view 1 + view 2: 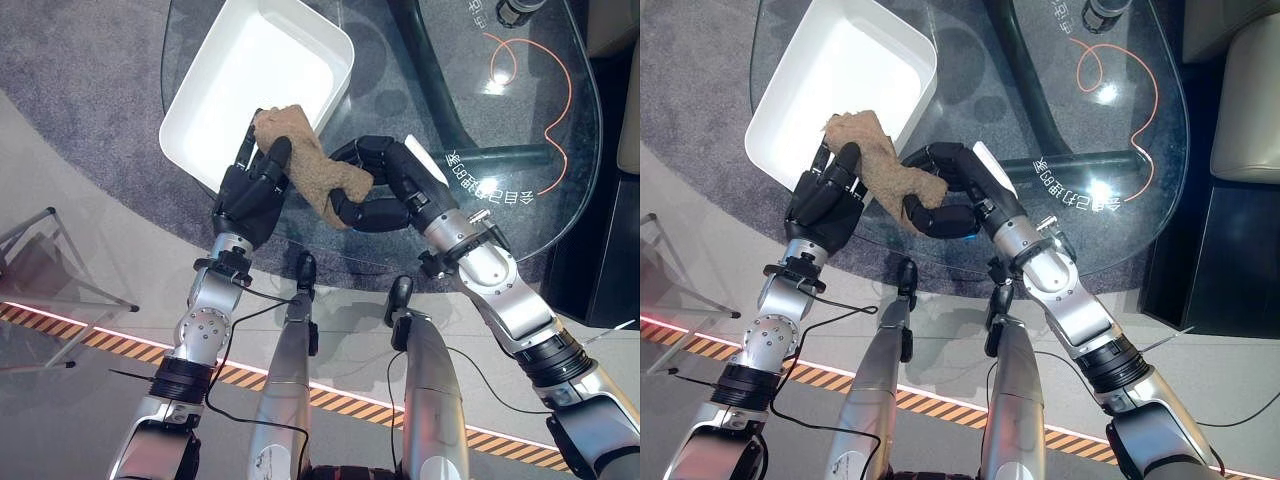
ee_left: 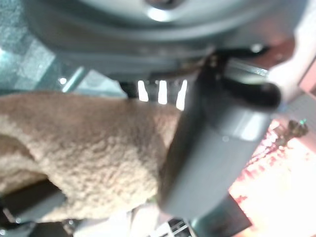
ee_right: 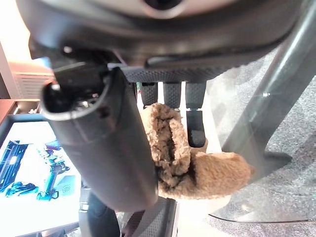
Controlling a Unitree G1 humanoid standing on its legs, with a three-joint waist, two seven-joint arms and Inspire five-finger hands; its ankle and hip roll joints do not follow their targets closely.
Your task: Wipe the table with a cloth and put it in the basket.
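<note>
Glass forms the round tabletop (image 1: 520, 120), standing over grey carpet, with a white rectangular basket (image 1: 255, 75) set at its near left edge. Between the two hands, just above the tabletop's near edge and beside the basket's near right corner, is a tan fleecy cloth (image 1: 310, 165). The left hand (image 1: 255, 190) is open around the cloth's upper end, its thumb over the fabric and its fingers behind it, right at the basket's rim. The right hand (image 1: 950, 195) grasps the lower end, its fingers wrapped around the bunched fabric. An orange cord (image 1: 545, 75) loops on the far right part of the tabletop, well apart from the hands.

From the head, the cloth reads as one twisted band between the hands. The left wrist view adds its pile up close, lying wide across the palm under the thumb (image 2: 217, 148). The right wrist view shows the cloth folded into a roll, pinched between the thumb and the fingers (image 3: 195, 116).
</note>
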